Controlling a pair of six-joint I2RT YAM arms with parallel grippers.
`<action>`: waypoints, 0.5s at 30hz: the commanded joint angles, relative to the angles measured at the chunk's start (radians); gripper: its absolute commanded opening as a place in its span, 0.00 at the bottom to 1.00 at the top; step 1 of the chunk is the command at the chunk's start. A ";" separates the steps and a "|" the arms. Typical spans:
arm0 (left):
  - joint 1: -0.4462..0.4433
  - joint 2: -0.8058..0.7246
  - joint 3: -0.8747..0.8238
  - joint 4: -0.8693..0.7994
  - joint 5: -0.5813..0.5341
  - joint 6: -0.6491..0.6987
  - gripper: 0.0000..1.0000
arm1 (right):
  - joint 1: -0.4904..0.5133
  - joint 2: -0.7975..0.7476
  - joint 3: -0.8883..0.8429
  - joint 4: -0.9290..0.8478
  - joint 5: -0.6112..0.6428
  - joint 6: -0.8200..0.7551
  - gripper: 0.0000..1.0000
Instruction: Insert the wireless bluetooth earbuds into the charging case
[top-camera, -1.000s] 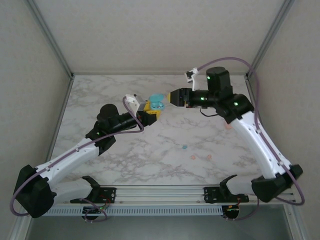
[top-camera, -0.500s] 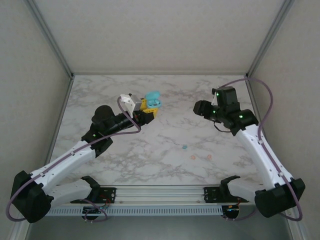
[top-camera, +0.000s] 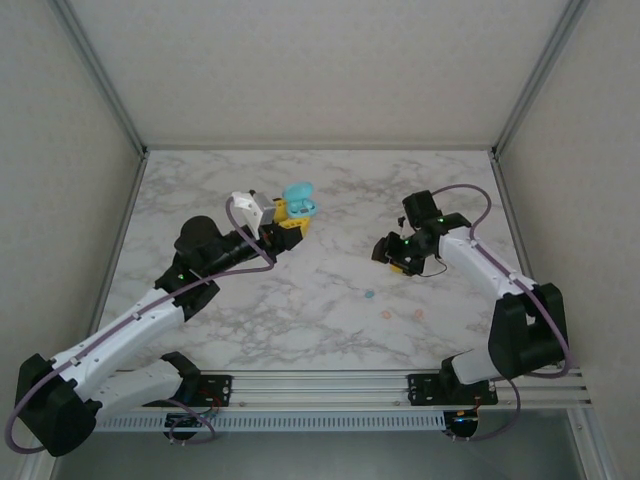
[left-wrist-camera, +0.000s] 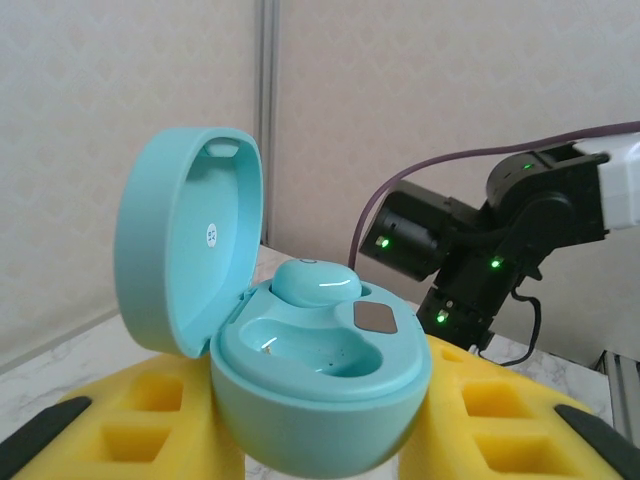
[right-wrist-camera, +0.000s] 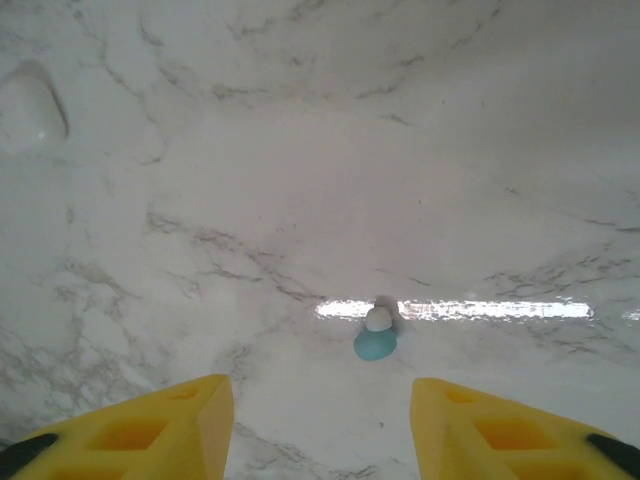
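Right wrist showed a teal earbud (right-wrist-camera: 375, 343) on the marble tabletop (right-wrist-camera: 300, 150) just ahead of the right gripper (right-wrist-camera: 315, 420), jaws parted; the left gripper (top-camera: 288, 214) clamped the teal charging case (left-wrist-camera: 310, 390).

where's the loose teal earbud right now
The teal earbud lies on the table right of centre in the top view, just left of two pink earbuds, ahead of the open right pincer.
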 joint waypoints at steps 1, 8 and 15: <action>-0.010 -0.023 -0.005 0.005 -0.022 0.008 0.21 | 0.010 0.032 0.014 -0.009 -0.043 -0.037 0.51; -0.011 -0.013 0.005 0.006 -0.020 0.003 0.21 | 0.029 0.097 0.034 -0.033 -0.027 -0.092 0.47; -0.010 -0.024 -0.001 -0.011 -0.032 0.003 0.21 | 0.056 0.174 0.044 -0.039 -0.012 -0.127 0.46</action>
